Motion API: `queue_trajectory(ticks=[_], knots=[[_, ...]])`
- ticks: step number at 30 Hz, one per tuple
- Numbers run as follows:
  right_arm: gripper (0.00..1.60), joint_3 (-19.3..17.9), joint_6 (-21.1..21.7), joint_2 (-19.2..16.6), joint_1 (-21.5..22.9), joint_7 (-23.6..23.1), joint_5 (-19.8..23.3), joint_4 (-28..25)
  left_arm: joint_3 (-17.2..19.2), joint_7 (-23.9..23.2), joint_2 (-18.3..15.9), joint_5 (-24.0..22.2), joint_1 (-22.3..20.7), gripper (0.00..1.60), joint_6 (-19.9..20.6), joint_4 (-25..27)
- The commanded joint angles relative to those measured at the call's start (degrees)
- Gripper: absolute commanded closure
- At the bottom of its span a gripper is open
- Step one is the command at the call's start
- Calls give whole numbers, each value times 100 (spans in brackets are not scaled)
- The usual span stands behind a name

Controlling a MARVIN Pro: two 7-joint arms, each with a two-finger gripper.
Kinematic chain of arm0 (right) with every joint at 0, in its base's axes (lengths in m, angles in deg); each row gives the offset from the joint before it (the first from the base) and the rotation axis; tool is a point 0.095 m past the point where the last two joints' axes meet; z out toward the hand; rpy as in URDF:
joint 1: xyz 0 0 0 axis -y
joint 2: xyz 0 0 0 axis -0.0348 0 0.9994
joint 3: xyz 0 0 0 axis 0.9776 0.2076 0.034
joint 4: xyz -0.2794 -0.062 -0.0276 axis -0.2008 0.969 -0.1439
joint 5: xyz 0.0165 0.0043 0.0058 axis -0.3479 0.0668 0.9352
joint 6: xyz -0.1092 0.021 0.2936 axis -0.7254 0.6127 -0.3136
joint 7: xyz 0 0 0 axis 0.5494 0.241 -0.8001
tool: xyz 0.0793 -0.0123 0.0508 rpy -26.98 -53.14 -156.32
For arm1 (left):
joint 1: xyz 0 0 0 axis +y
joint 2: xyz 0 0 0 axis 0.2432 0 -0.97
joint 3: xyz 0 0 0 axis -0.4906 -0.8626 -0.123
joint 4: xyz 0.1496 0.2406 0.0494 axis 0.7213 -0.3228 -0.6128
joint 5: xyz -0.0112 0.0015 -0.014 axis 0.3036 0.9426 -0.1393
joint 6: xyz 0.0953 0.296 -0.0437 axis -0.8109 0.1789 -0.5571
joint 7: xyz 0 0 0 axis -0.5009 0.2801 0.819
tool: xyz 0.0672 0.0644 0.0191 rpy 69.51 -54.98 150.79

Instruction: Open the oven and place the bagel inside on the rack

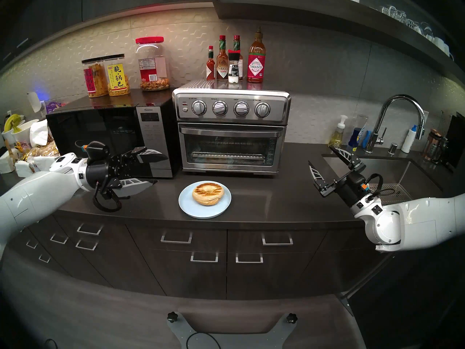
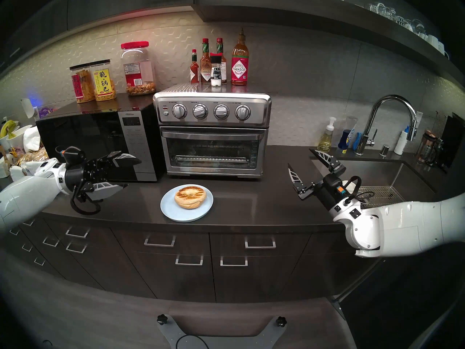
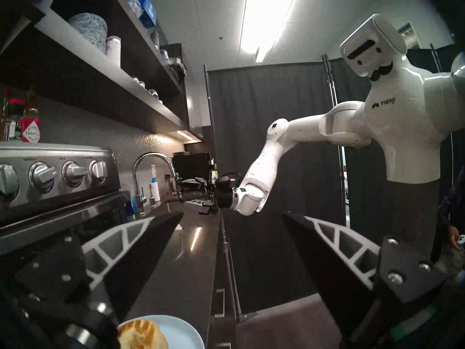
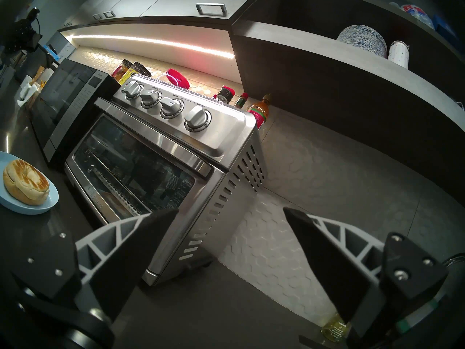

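The stainless-steel oven (image 1: pixel 231 129) (image 2: pixel 212 137) (image 4: pixel 161 164) stands at the back of the counter with its glass door shut and its bar handle (image 1: pixel 231 132) across the door's top. The wire rack (image 1: pixel 227 155) shows through the glass. The bagel (image 1: pixel 208 192) (image 2: pixel 190 197) (image 4: pixel 25 182) (image 3: pixel 142 337) lies on a pale blue plate (image 1: pixel 191 210) in front of the oven. My left gripper (image 1: pixel 162 168) (image 3: pixel 231 216) is open and empty, left of the plate, in front of the microwave. My right gripper (image 1: pixel 320 155) (image 4: pixel 230 212) is open and empty, right of the oven, near the sink.
A black microwave (image 1: pixel 110 137) stands left of the oven, with snack jars (image 1: pixel 105 75) on top. Sauce bottles (image 1: pixel 235 60) stand on the oven. A sink (image 1: pixel 392 169) with faucet (image 1: pixel 400 119) and soap bottles is at the right. Clutter sits at the far left.
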Motion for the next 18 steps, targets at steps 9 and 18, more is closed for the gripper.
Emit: queue_trajectory(ticks=[9,18], knots=[[0,-55,10,-23,109,-9,-15,-19,525,334,-286,-115,-22,74,-1615,-233],[0,-56,12,-27,111,-12,-15,-21,659,1221,-460,55,106,87,-2303,-170]])
